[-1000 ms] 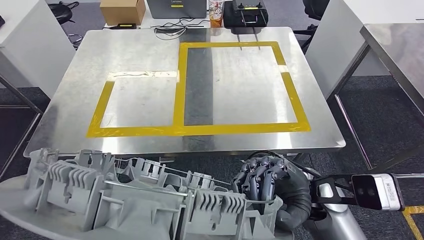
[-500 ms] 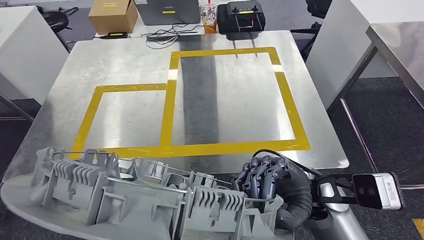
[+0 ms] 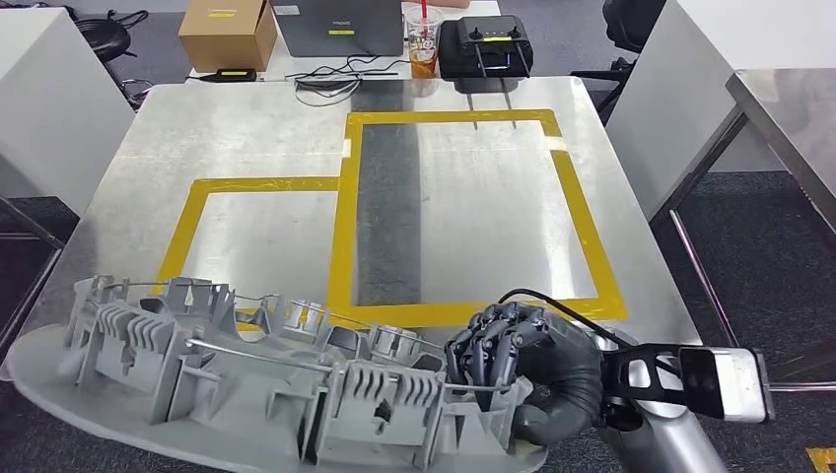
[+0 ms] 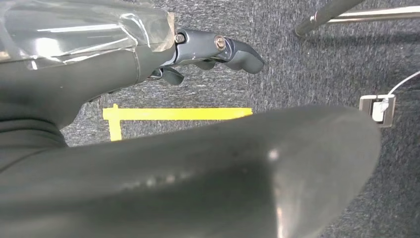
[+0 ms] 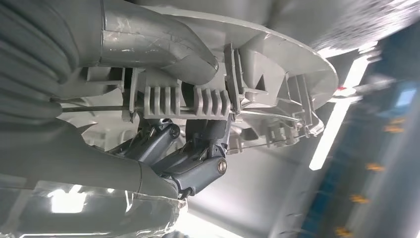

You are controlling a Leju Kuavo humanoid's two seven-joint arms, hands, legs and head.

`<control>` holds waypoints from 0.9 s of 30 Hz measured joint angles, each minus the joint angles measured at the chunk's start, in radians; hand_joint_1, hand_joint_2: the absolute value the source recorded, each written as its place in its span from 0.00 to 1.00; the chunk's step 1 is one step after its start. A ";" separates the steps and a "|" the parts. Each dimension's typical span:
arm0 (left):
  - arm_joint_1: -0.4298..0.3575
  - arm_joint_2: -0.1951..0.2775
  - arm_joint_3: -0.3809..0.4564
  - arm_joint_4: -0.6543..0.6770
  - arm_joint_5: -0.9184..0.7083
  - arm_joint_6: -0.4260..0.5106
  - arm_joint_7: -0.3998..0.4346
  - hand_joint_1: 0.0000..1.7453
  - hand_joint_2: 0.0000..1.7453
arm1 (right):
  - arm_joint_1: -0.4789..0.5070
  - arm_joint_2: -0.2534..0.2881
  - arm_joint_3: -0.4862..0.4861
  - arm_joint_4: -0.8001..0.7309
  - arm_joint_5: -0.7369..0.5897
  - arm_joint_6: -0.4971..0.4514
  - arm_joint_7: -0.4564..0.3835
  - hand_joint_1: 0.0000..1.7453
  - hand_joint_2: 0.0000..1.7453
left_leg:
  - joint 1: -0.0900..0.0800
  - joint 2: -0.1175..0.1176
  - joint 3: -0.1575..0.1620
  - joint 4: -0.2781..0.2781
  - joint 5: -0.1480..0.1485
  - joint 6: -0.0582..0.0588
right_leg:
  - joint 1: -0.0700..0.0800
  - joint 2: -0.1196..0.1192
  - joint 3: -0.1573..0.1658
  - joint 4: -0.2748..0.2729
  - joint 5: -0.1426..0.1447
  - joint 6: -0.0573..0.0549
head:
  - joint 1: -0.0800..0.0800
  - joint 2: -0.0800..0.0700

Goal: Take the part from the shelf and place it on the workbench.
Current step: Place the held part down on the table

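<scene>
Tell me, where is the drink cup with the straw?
In the head view, the drink cup stands on the desk just beyond the far edge of the workbench, between a grey box and a black controller.

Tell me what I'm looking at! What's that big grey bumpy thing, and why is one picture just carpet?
These are a walking robot's own cameras. One sits high on its body, looking down at a shiny metal workbench marked with yellow tape. The other two sit on its wrists. The bumpy thing is a grey plastic part. The robot's right hand grips one end of it, fingers hooked over the ribs; that wrist's camera sees it close up. The left hand is seen above carpet, and I can't tell if it holds anything.
</scene>
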 joint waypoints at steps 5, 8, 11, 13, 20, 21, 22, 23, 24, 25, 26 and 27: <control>0.004 -0.008 0.000 -0.015 0.068 -0.013 0.039 0.00 0.00 | -0.039 -0.027 0.021 -0.002 0.244 -0.159 0.031 1.00 1.00 | -0.002 -0.010 0.010 0.012 -0.019 -0.014 | -0.009 -0.004 0.071 -0.201 0.113 0.037 | 0.001 0.000; 0.008 -0.009 0.001 -0.023 0.088 -0.016 0.046 0.00 0.00 | -0.117 -0.051 0.024 0.008 0.370 -0.250 0.092 1.00 1.00 | -0.008 -0.012 0.002 0.023 -0.027 -0.026 | -0.006 -0.004 0.094 -0.255 0.136 0.016 | 0.000 0.000; 0.011 -0.010 0.001 -0.028 0.105 -0.015 0.049 0.00 0.00 | -0.200 -0.096 0.014 0.048 0.524 -0.318 0.114 1.00 1.00 | -0.003 -0.010 -0.012 0.051 -0.046 -0.038 | -0.012 -0.004 0.097 -0.257 0.137 -0.002 | -0.002 0.000; 0.016 -0.011 0.001 -0.031 0.113 -0.017 0.050 0.00 0.00 | -0.226 -0.132 0.004 0.084 0.604 -0.353 0.106 1.00 1.00 | 0.001 -0.006 -0.063 0.155 -0.098 -0.048 | -0.014 -0.007 0.101 -0.258 0.135 -0.008 | -0.003 0.000; 0.024 -0.011 0.001 -0.038 0.109 -0.026 0.050 0.00 0.00 | -0.238 -0.240 -0.009 0.178 0.802 -0.407 0.144 1.00 1.00 | 0.004 0.000 -0.068 0.121 -0.032 -0.035 | -0.008 -0.005 0.108 -0.258 0.131 -0.008 | -0.004 0.000; 0.024 -0.010 0.001 -0.040 0.104 -0.026 0.045 0.00 0.00 | -0.241 -0.253 -0.009 0.191 0.824 -0.410 0.151 1.00 1.00 | 0.001 0.000 -0.044 0.069 -0.016 -0.030 | -0.006 -0.004 0.108 -0.258 0.130 -0.006 | -0.004 0.000; 0.024 -0.010 0.001 -0.041 0.099 -0.026 0.040 0.00 0.00 | -0.244 -0.264 -0.009 0.207 0.848 -0.411 0.156 1.00 1.00 | -0.003 0.000 -0.031 0.042 -0.012 -0.025 | -0.005 -0.003 0.108 -0.259 0.129 -0.002 | -0.003 0.000; 0.024 -0.010 0.001 -0.042 0.093 -0.026 0.034 0.00 0.00 | -0.248 -0.274 -0.009 0.224 0.873 -0.412 0.160 1.00 1.00 | -0.006 0.001 -0.028 0.035 -0.016 -0.022 | -0.005 -0.003 0.107 -0.260 0.129 0.003 | -0.003 0.000; 0.024 -0.010 0.000 -0.042 0.087 -0.025 0.027 0.00 0.00 | -0.251 -0.284 -0.009 0.243 0.902 -0.411 0.164 1.00 1.00 | -0.008 0.000 -0.025 0.031 -0.014 -0.017 | -0.006 -0.004 0.109 -0.263 0.129 0.010 | -0.004 0.000; 0.024 -0.010 0.000 -0.042 0.080 -0.024 0.022 0.00 0.00 | -0.255 -0.293 -0.008 0.263 0.931 -0.409 0.167 1.00 1.00 | -0.007 0.000 -0.019 0.024 -0.010 -0.012 | -0.007 -0.005 0.108 -0.262 0.127 0.015 | -0.003 0.000; 0.024 -0.011 0.000 -0.041 0.075 -0.021 0.015 0.00 0.00 | -0.262 -0.302 -0.006 0.286 0.957 -0.406 0.169 1.00 1.00 | -0.006 -0.001 -0.012 0.014 -0.005 -0.006 | -0.008 -0.006 0.103 -0.251 0.121 0.018 | -0.002 0.000; 0.023 -0.011 -0.001 -0.040 0.070 -0.019 0.010 0.00 0.00 | -0.273 -0.309 -0.001 0.313 0.980 -0.401 0.167 1.00 1.00 | -0.003 -0.001 -0.006 0.005 0.000 -0.001 | -0.007 -0.006 0.087 -0.220 0.106 0.018 | -0.001 0.000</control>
